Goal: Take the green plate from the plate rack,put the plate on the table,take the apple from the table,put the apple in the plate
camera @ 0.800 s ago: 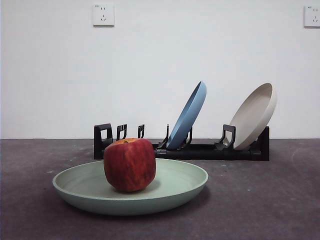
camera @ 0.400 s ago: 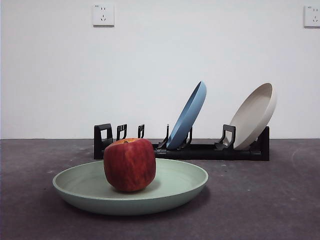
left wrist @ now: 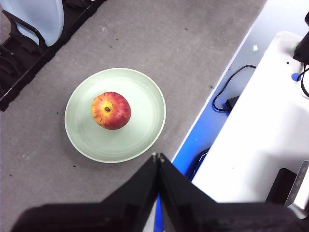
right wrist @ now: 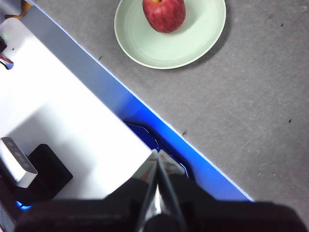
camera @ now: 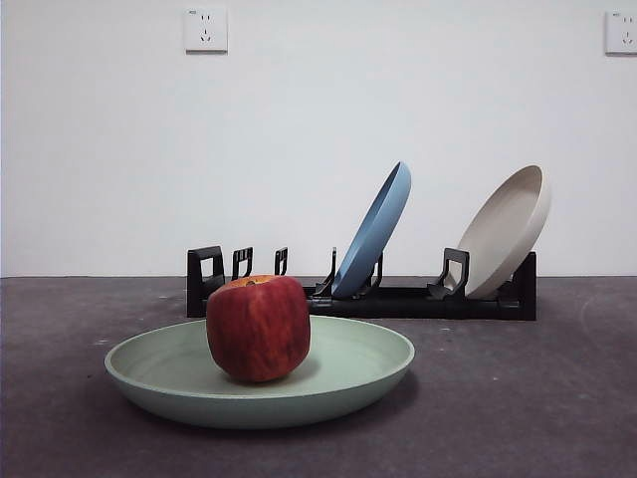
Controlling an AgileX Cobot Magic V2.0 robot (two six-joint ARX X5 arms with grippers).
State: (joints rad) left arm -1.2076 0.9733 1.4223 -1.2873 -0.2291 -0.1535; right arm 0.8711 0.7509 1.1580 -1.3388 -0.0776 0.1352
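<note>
The green plate (camera: 348, 373) lies flat on the dark grey table (camera: 518, 398), in front of the black plate rack (camera: 398, 299). The dark red apple (camera: 258, 328) sits in the middle of the plate. Both also show in the left wrist view, plate (left wrist: 140, 125) and apple (left wrist: 111, 110), and in the right wrist view, plate (right wrist: 193, 43) and apple (right wrist: 164, 13). My left gripper (left wrist: 157, 157) is shut and empty, high above the table's edge beside the plate. My right gripper (right wrist: 157, 153) is shut and empty, high over the table's edge, well away from the plate.
A blue plate (camera: 373, 231) and a beige plate (camera: 508, 231) lean in the rack's middle and right slots; the left slots are empty. A white bench (left wrist: 260, 135) with cables stands beyond the table's blue edge (right wrist: 145, 116).
</note>
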